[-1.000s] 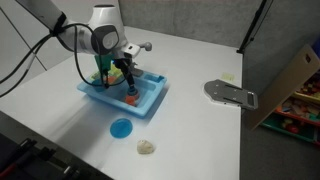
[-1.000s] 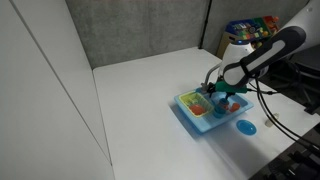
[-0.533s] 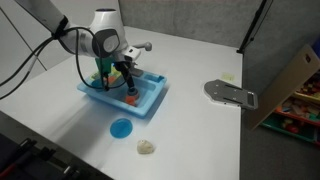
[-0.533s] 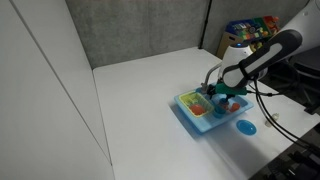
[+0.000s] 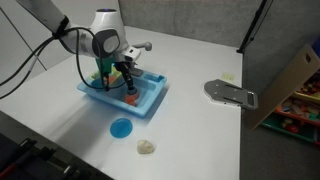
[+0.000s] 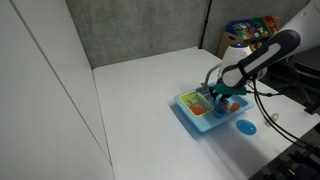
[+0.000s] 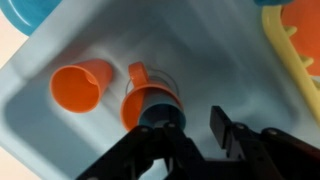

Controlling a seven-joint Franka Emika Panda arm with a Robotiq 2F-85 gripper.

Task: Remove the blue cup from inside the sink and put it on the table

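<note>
The blue cup, just ahead of the claw in the sink, looks tiny, light, stiff and probably slippery. I would pinch it across the rim. The claw is partly open and holds nothing.

I count two orange cups, one blue cup, one sink, one blue disc, one pale lump, one grey plate.

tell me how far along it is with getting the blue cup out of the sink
Done: the gripper is down inside the sink. In hand: it is lining up on the blue cup, which seems to sit inside an orange mug; the fingers stand apart and nothing is gripped. Left: close on the cup, lift it out and set it on the table.
</note>
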